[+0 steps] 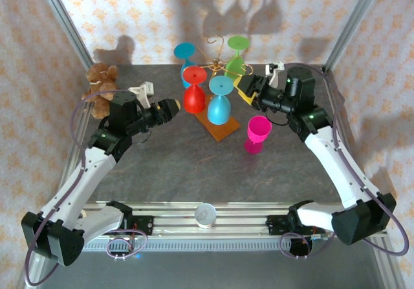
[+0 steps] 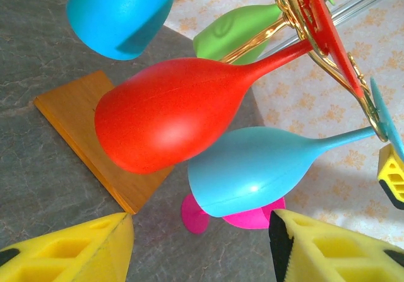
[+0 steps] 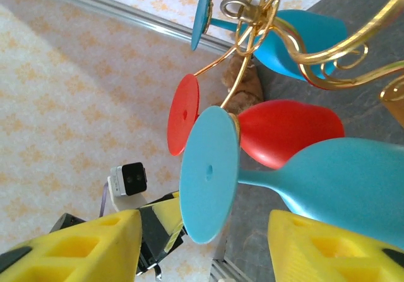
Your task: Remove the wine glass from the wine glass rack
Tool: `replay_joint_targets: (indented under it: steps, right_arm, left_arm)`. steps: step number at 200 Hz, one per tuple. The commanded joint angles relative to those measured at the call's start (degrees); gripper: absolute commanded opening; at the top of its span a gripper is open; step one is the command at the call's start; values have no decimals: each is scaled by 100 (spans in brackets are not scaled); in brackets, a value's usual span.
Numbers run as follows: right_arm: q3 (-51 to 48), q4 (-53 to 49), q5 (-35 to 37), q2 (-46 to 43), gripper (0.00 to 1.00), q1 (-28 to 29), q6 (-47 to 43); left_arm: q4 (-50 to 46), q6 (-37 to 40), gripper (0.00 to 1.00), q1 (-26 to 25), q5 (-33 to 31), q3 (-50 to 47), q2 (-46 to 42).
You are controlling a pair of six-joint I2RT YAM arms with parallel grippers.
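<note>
Status: my left gripper [image 1: 174,106] and right gripper [image 1: 243,89] are both open and empty. Blue glass [image 1: 218,105] looks light, slick and rigid; I'd pinch its stem [image 3: 255,180] and slide it off the rack [image 1: 224,129].

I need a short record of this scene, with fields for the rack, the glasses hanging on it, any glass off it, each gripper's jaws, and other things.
rack: gold wire wine glass rack on a wooden base, middle back of the table
hanging, bowls down: red wine glass, front blue wine glass, rear blue wine glass, green wine glass
off the rack: pink wine glass, on the table right of the base
left gripper: jaws open, empty, beside the red wine glass
right gripper: jaws open, empty, at the rack's right side
other: teddy bear, far left
</note>
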Motion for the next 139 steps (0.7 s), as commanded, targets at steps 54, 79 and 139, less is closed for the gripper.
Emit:
replay_joint_targets:
  steps: [54, 79, 139]
  right_arm:
    - [139, 437, -316, 394, 40, 161, 108]
    - [147, 455, -316, 419, 37, 172, 142]
    - [199, 529, -375, 454, 33, 184, 178]
  left_arm:
    - [274, -28, 59, 19, 32, 23, -19]
    - [266, -28, 59, 20, 7, -4, -28]
    - [249, -28, 59, 19, -66, -111, -98]
